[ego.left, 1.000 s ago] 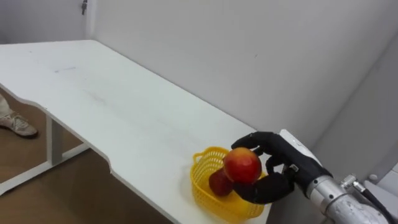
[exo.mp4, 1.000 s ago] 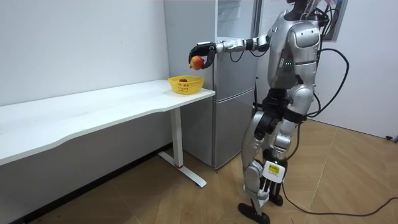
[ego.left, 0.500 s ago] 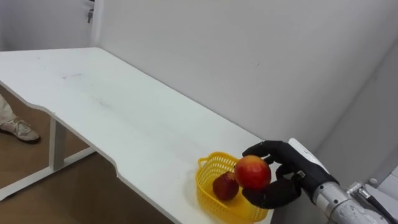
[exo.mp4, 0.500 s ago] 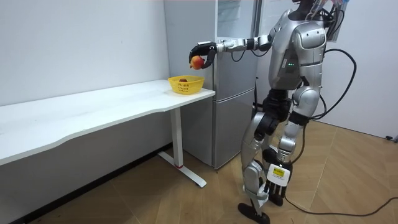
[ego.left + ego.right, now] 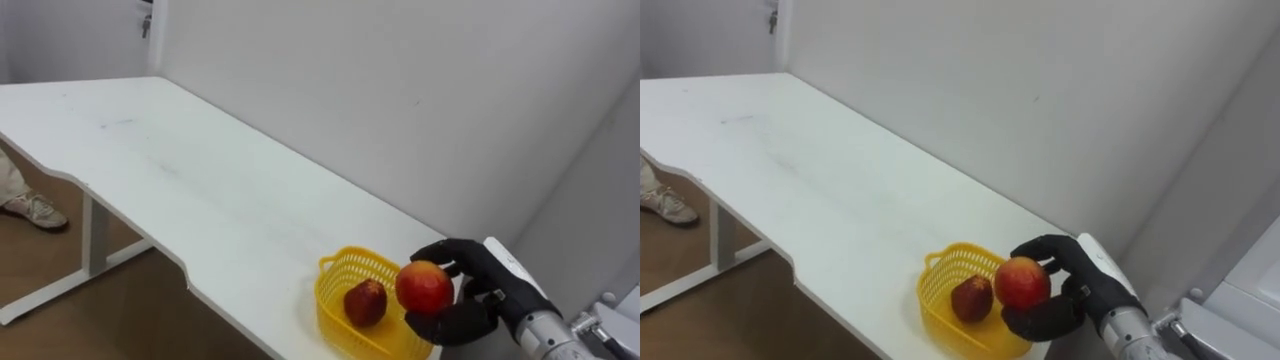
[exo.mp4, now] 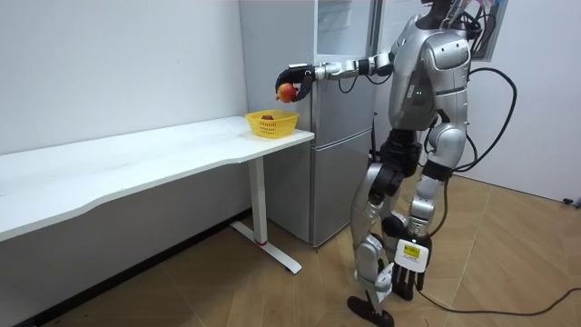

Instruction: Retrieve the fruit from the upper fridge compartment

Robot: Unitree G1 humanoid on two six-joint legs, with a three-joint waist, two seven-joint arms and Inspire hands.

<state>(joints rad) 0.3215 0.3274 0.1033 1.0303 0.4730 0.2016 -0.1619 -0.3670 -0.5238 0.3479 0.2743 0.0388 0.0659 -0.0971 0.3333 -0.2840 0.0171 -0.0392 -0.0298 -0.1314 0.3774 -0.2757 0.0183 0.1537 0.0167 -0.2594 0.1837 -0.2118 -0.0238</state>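
Note:
My right hand [image 5: 478,302] reaches in from the lower right and is shut on a red apple [image 5: 424,287], fingers and thumb curled round it. The apple hangs just above the right rim of a yellow plastic basket [image 5: 333,300] at the near corner of the white table [image 5: 200,190]. A second, darker red fruit [image 5: 365,302] lies inside the basket. In the room view the robot stands in front of the grey fridge [image 6: 345,136], its arm stretched out with the apple [image 6: 287,90] above the basket [image 6: 270,124].
The long white table runs along a white wall, with bare top to the left of the basket. A person's shoe [image 5: 30,210] rests on the wooden floor beyond the table's left edge. The fridge stands right beside the table's end.
The hand with the apple has drifted a little right and lower, from over the basket's middle to its right rim. The robot kept its feet in place; the eye view moved slightly.

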